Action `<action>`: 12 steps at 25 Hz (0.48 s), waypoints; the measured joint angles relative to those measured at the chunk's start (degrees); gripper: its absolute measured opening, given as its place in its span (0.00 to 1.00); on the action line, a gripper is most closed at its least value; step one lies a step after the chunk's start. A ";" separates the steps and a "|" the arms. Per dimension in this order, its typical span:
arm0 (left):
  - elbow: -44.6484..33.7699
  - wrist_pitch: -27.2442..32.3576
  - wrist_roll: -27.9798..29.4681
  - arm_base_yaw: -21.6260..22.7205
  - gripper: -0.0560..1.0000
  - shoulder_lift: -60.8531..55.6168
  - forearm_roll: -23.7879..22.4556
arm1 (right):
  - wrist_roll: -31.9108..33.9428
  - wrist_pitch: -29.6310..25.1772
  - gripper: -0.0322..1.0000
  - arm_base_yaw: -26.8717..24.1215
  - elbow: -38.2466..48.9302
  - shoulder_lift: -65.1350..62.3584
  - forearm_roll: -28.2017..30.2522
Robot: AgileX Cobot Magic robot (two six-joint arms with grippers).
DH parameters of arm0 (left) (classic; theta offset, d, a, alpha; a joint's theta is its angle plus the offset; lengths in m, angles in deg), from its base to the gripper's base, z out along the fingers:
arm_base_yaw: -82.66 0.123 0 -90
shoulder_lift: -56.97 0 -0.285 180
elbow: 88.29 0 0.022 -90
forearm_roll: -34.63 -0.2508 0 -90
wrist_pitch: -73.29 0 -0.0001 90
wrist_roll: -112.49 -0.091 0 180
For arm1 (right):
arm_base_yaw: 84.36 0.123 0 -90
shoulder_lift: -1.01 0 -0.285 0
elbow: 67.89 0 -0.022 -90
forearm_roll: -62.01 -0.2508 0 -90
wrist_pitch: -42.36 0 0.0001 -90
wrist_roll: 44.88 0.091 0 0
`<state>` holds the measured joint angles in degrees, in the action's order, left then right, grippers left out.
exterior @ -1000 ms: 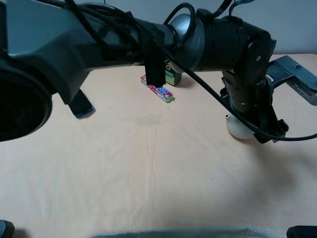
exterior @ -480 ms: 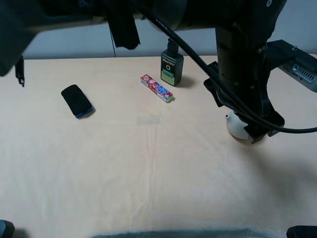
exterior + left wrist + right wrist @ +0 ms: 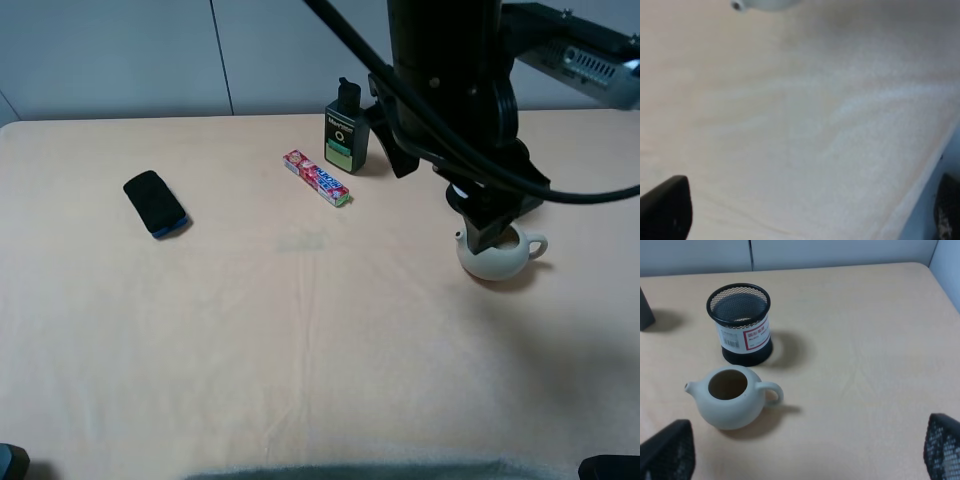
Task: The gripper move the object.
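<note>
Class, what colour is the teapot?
Cream-white, the teapot; the right wrist view shows it best.

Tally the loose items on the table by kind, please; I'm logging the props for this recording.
Teapot: 1
Mesh cup: 1
Dark green bottle: 1
Candy pack: 1
Black phone-like slab: 1
Total: 5

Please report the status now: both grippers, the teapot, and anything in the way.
Right gripper open, holding nothing. Left gripper open, empty. Teapot upright on the table, lidless. Mesh cup close behind it, not touching.
</note>
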<state>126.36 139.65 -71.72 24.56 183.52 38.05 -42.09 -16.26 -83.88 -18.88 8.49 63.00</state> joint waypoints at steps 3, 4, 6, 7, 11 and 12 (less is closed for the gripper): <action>-0.07 0.04 0.00 1.04 0.99 -1.85 -0.11 | 0.00 0.06 0.70 0.00 0.00 0.00 0.00; -0.13 0.04 -0.22 1.31 0.99 -2.54 -0.11 | 0.00 0.06 0.70 0.00 0.00 0.00 -0.02; -0.90 0.04 -0.61 1.82 0.99 -4.36 -0.11 | 0.00 0.06 0.70 0.00 0.00 0.00 -0.02; -1.61 0.04 -0.78 2.04 0.99 -5.58 -0.04 | 0.00 0.06 0.70 0.00 0.00 0.00 -0.02; -6.46 0.04 -1.12 2.68 0.99 -11.29 0.19 | 0.00 0.06 0.70 0.00 0.00 0.00 -0.02; -8.15 0.04 -1.19 2.75 0.99 -13.00 0.19 | 0.00 0.06 0.70 0.00 0.00 0.00 -0.02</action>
<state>118.21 139.69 -72.91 27.31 170.53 38.24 -42.09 -16.21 -83.88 -18.88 8.49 62.98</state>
